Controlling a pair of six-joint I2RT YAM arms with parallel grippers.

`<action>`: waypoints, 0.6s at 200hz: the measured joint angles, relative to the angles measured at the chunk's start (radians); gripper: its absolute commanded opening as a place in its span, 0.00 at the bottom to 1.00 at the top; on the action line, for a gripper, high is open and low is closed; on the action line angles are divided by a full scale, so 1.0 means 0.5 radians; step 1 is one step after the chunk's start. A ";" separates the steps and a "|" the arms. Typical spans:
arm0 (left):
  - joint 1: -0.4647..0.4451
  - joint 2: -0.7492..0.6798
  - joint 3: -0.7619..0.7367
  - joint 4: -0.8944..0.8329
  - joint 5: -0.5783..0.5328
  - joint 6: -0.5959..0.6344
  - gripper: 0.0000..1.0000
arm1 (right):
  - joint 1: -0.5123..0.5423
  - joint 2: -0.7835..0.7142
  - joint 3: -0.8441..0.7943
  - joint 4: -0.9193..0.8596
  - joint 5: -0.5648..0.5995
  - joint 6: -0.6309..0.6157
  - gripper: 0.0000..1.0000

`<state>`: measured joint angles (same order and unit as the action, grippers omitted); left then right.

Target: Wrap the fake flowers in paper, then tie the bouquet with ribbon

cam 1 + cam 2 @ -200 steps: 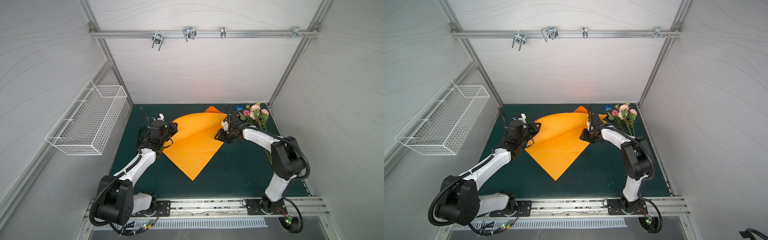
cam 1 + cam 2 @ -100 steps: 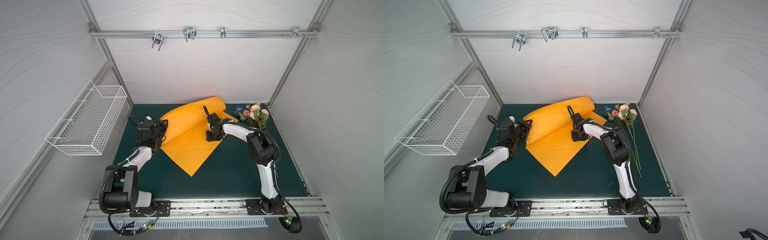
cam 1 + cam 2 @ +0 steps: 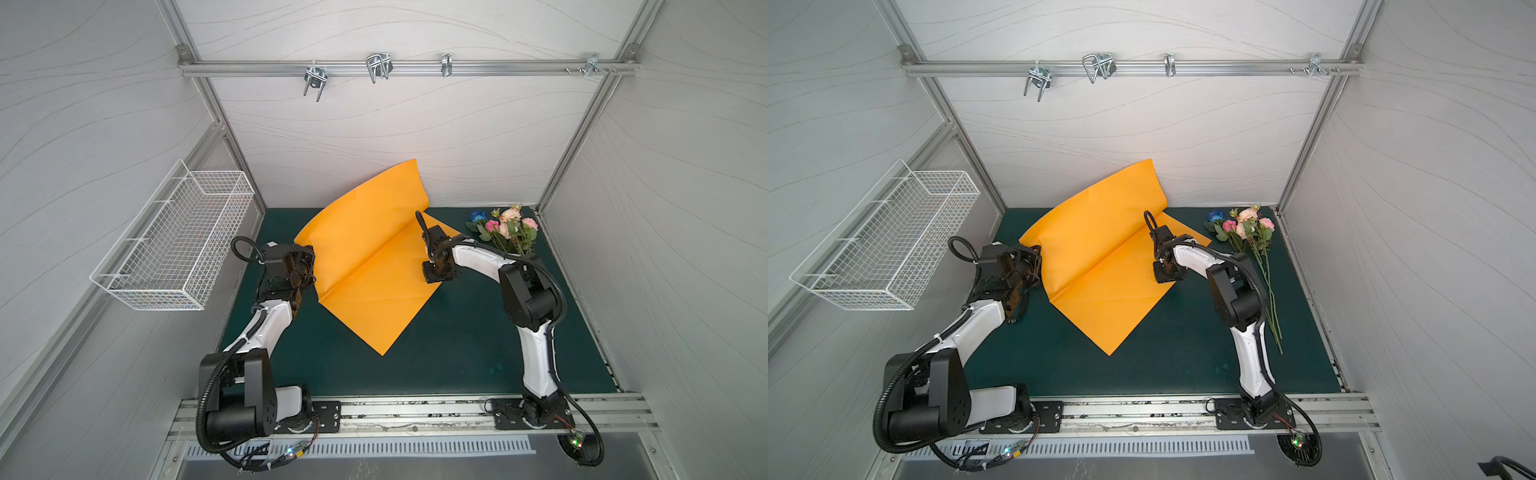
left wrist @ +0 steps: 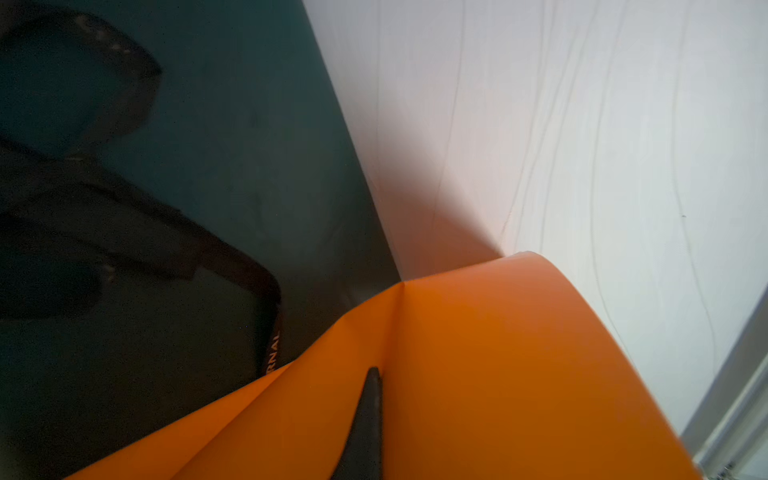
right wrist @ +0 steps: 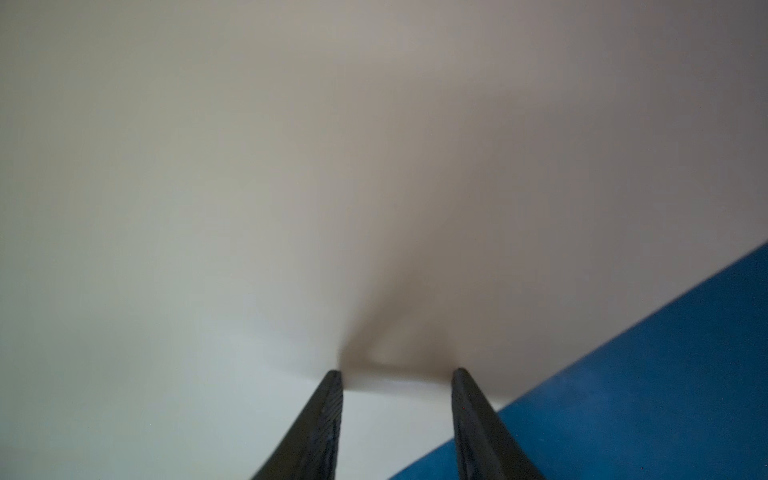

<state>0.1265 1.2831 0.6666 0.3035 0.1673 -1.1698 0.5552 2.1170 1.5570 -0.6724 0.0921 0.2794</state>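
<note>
My left jaws pinch orange paper sheet (image 3: pixel 374 282) edge, holding that half up; right jaws, spread, pin the other side against sliding. Bouquet of fake flowers (image 3: pixel 505 226) lies right of sheet, untied

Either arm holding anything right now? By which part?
The left gripper is shut on the left edge of the orange paper sheet. The right gripper has its jaws open, holding nothing.
</note>
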 measured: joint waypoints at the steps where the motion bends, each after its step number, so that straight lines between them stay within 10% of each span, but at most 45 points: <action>1: 0.000 -0.001 -0.002 -0.005 -0.002 0.000 0.00 | -0.002 -0.001 -0.002 0.000 0.001 0.000 0.45; 120: 0.088 0.117 0.054 -0.275 -0.171 0.175 0.00 | -0.105 -0.481 -0.671 -0.084 0.040 0.066 0.45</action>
<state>0.1703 1.3418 0.6937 0.1661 0.0818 -1.0821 0.5026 1.8767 1.2217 -0.7143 0.1120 0.3126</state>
